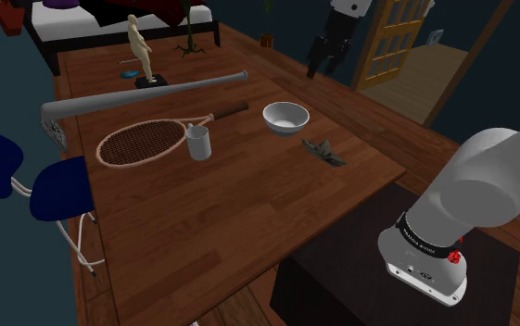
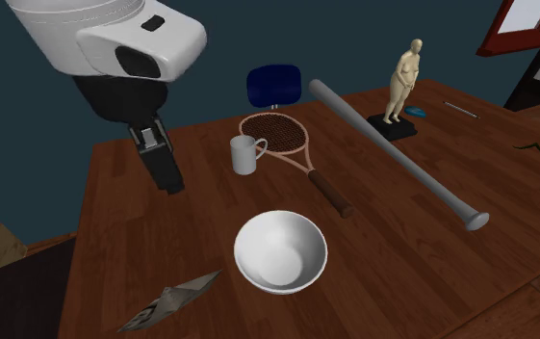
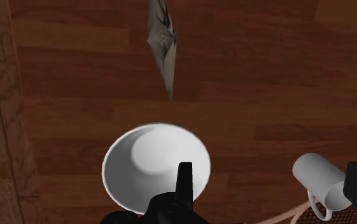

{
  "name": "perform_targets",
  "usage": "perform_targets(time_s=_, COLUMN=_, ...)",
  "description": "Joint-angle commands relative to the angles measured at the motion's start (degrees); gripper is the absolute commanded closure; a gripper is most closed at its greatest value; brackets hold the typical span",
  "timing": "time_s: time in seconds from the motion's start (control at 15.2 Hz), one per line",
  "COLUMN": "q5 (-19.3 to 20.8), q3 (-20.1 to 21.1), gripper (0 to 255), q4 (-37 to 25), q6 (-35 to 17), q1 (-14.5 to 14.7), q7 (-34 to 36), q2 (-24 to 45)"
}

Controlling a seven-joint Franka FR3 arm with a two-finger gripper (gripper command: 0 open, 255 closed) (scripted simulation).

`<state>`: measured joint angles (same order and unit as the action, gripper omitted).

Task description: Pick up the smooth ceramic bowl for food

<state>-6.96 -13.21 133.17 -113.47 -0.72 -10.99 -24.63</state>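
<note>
The step in hand reads as the approach, with nothing grasped yet. The white bowl stands upright and empty on the wooden table, in from the long edge on the stand's side. It sits between the racket's handle end and a crumpled grey scrap that lies nearer the corner by the stand. The gripper hangs above the table, touching nothing, its jaws standing apart. In the wrist view one finger shows over the bowl's near rim and the other beside the white mug, so the gap between them falls over bare wood between bowl and mug, not over the bowl. The next move probably calls for a sideways shift toward the bowl until the fingers straddle one stretch of its wall, one inside and one outside, since the bowl looks too wide to span. A straight descent and a closing on the rim would follow, well away from the mug
</note>
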Motion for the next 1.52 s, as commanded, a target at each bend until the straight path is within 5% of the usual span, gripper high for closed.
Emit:
perform_targets(time_s=0.0, q5=-1.15, q3=-1.92, gripper=0, q4=-1.08, q6=-2.01, q1=0.1, q7=-2.78, q2=3.9)
perform_targets(time_s=0.66, q5=-12.36, q3=-9.25, gripper=0, q4=-11.2, q6=-7.15, q1=-0.64, q7=-18.51, q2=25.96)
perform_targets(time_s=1.45, q5=-26.06, q3=-7.94, gripper=0, q4=-31.11, q6=-4.66, q1=-8.84, q7=-31.78, q2=53.02)
